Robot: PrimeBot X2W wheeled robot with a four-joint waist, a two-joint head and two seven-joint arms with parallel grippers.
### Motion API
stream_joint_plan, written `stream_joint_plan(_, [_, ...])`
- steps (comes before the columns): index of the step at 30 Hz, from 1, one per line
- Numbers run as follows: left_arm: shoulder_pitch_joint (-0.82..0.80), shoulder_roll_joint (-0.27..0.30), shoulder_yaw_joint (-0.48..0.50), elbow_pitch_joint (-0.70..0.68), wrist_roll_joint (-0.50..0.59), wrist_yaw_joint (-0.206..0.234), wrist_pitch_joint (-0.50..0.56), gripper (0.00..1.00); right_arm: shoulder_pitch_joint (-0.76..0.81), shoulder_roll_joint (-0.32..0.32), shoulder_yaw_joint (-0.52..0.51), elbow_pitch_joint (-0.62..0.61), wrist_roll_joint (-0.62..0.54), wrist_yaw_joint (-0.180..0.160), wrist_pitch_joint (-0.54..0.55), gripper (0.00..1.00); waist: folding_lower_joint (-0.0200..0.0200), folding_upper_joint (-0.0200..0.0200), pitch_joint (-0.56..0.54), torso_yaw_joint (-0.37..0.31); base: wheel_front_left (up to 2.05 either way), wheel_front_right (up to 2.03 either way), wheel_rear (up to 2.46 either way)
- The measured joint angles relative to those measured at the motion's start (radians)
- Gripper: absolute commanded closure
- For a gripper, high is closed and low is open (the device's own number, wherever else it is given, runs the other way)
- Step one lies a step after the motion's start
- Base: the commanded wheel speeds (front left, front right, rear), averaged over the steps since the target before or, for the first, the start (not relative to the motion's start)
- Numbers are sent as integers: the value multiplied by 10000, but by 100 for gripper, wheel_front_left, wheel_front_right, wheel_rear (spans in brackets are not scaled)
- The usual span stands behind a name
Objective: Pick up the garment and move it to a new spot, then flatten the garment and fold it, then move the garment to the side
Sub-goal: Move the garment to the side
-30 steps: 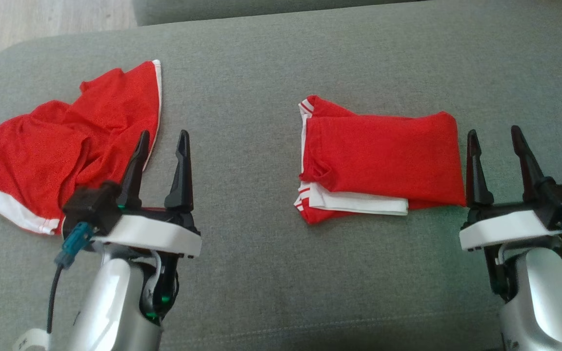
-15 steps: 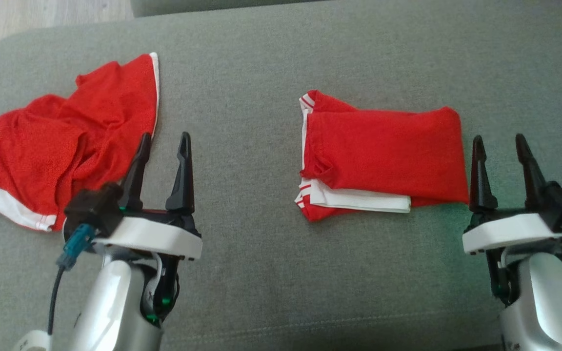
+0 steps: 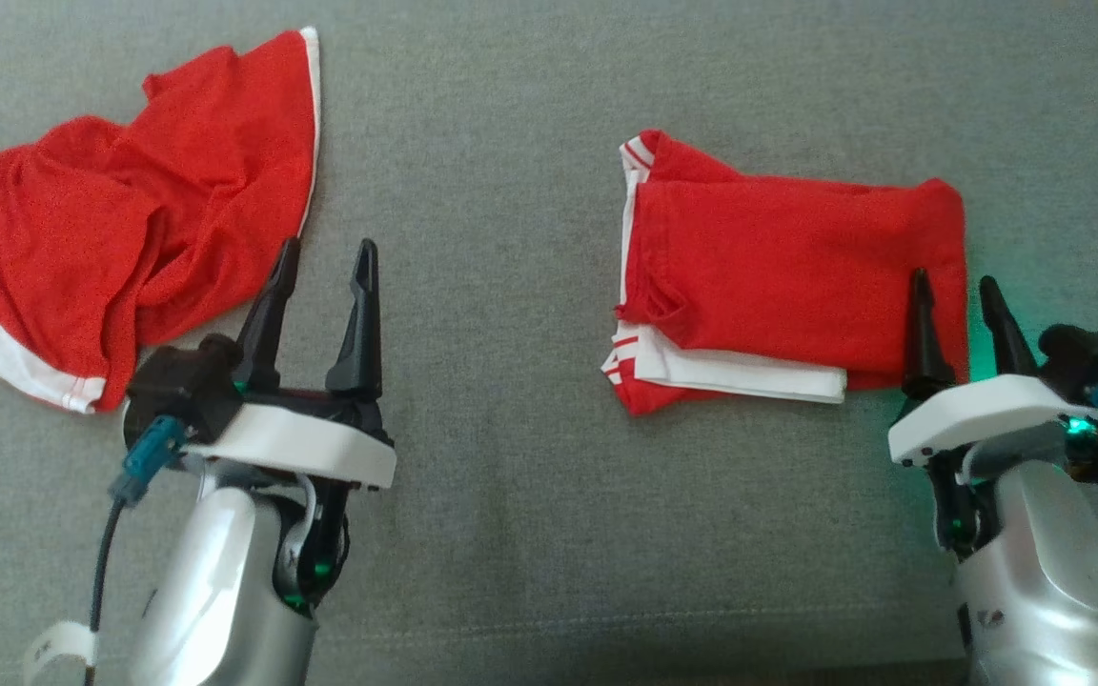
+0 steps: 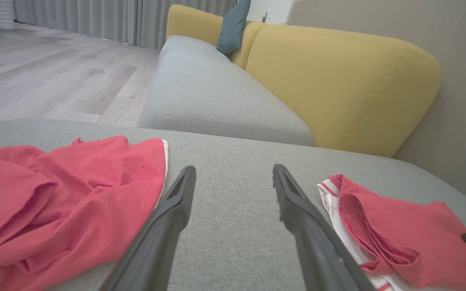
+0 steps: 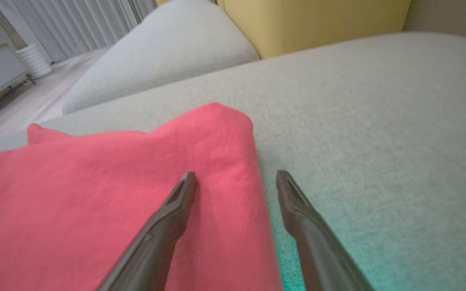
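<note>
A crumpled red garment (image 3: 120,210) with white trim lies at the left of the grey cushion (image 3: 492,238), and it is also in the left wrist view (image 4: 67,194). A folded red garment (image 3: 787,276) with white stripes lies at the right (image 4: 399,230) (image 5: 95,194). My left gripper (image 3: 328,245) (image 4: 235,169) stands open and empty over bare cushion, just right of the crumpled garment's edge. My right gripper (image 3: 951,278) (image 5: 237,174) is open at the folded garment's right edge, one finger over the fabric and the other over the cushion.
The grey cushion stretches between the two garments and in front of them. Behind it stand another grey seat (image 4: 217,97), a yellow backrest (image 4: 338,81) with a teal pillow (image 4: 233,26), wooden floor (image 4: 47,81) and curtains.
The camera has tipped down, so the whole picture has shifted. My right gripper has moved down, its inner finger now over the folded garment's right edge. The left gripper has hardly moved.
</note>
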Motion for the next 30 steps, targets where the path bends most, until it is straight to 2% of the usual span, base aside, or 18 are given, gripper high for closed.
stream_joint_plan(6, [-219,-2,42,2,173,-58,0,0,-527,-2,100,848,-61,0,-8,2,0,0,370,60,0,0,0])
stream_joint_plan(7, [-238,-2,63,2,171,-107,0,0,-635,-10,134,932,-90,2,-44,57,0,0,433,62,0,0,0])
stream_joint_plan(8, [-253,-2,92,2,173,-111,0,0,-761,-27,205,1022,-98,0,-130,100,0,0,487,56,0,0,0])
stream_joint_plan(10, [-282,-4,236,2,259,-123,0,0,-974,-35,374,1120,-326,0,-219,100,1,0,553,0,0,0,0])
stream_joint_plan(16, [-326,-10,362,4,347,-199,0,0,-1215,-224,408,899,-1994,2,-359,100,-1,0,606,-295,0,0,0])
stream_joint_plan(19, [-327,-8,374,4,347,-207,0,0,-1523,-884,399,598,-2401,2,-341,100,-1,0,597,-418,0,0,0])
stream_joint_plan(25, [-328,-6,362,-2,347,-280,0,0,-2165,-2744,253,105,-2842,2,67,100,-1,0,630,-495,0,0,0])
stream_joint_plan(30, [-330,-6,362,-4,345,-284,0,0,-2200,-3503,-102,-27,-2909,2,408,100,-1,0,669,-461,0,0,0])
